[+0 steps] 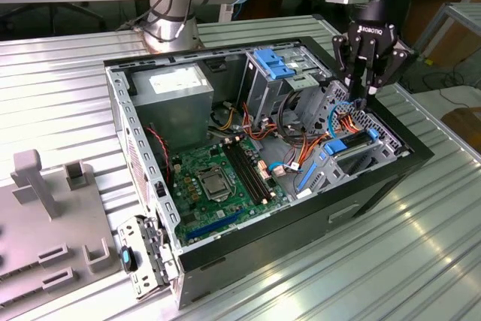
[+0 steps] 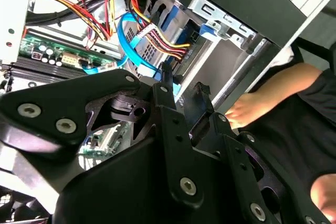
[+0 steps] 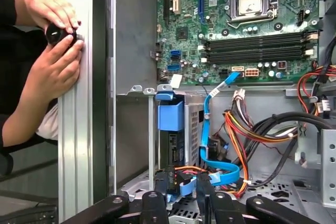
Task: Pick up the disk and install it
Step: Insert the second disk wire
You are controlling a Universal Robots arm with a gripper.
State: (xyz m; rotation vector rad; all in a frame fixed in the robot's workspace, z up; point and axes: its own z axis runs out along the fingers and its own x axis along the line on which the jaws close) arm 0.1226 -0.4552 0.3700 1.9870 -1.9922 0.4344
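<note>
The disk (image 1: 352, 148), dark with bright blue side rails, sits in the drive bay at the exterior view's right end of the open computer case (image 1: 143, 155). In the first wrist view the disk (image 3: 171, 140) stands edge-on in its slot under a blue rail tab, with SATA and power cables beside it. My gripper (image 1: 363, 99) hangs just above the bay, apart from the disk. Its black fingers (image 3: 161, 184) stand slightly apart in both wrist views, with nothing held between them, so the gripper (image 3: 184, 188) is open. The second wrist view has the gripper (image 2: 182, 85) over the cables.
A person's hands (image 3: 52, 40) hold a black knob on the aluminium rail beside the case; an arm (image 2: 262, 98) is close by. Inside the case are the motherboard (image 1: 218, 182), grey power supply (image 1: 176, 88), blue-latched drive cage (image 1: 274, 62) and loose cables (image 1: 301, 140). A grey fixture (image 1: 45, 216) stands at the exterior view's left.
</note>
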